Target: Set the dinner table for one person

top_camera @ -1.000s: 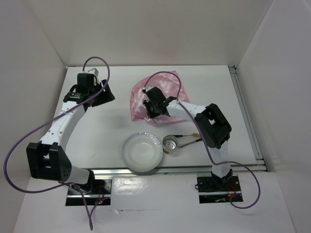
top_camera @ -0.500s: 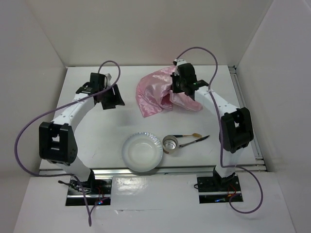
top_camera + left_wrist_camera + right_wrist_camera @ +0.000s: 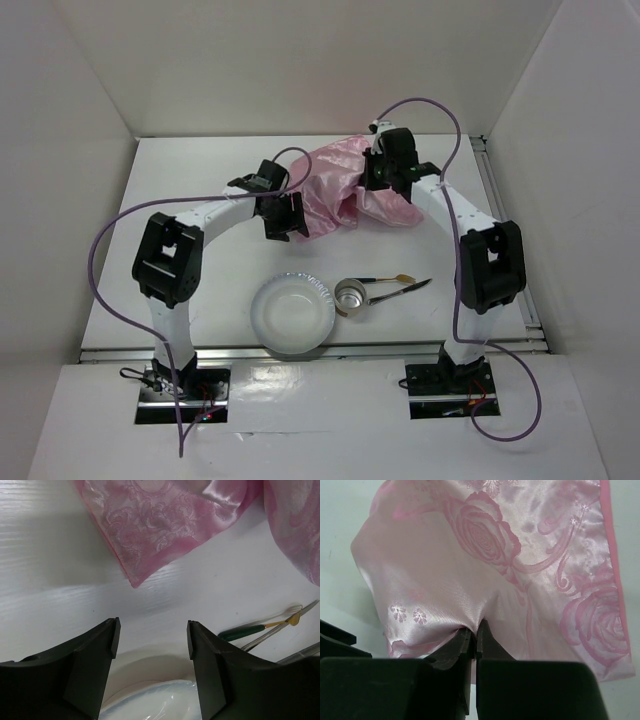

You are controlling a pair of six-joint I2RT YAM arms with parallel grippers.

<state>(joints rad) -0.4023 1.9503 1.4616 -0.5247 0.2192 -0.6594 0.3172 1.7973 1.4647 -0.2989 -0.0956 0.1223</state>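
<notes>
Pink satin, patterned with roses, is seen from the top external camera as a crumpled cloth (image 3: 335,185) at the far middle of the white worktop (image 3: 180,165). The worktop fills the floor between the white walls, with both arm bases at its near edge. The cloth is gathered upward on its right side under the right gripper (image 3: 380,182). The left gripper (image 3: 283,215) is placed at the cloth's near left corner. Nearer the bases, a white plate (image 3: 292,312) with a silvery rim is set. A small metal cup (image 3: 351,296) is seen just beside the plate on the right. Thin utensils (image 3: 398,284) are laid to the right of the cup.

In the left wrist view, the jaws of the left gripper (image 3: 153,630) are held well apart, and nothing is caught between them. A pointed corner of the cloth (image 3: 160,525) is spread flat on the worktop (image 3: 60,595) just ahead of them. The plate's rim (image 3: 150,700) is seen below the jaws. A green-handled utensil (image 3: 245,631) and a knife (image 3: 295,612) are seen at the right.

In the right wrist view, the jaws of the right gripper (image 3: 474,637) are pressed together on a fold of the cloth (image 3: 485,555). The fabric is drawn into creases at the pinch. Bare worktop (image 3: 340,510) is seen at the upper left.
</notes>
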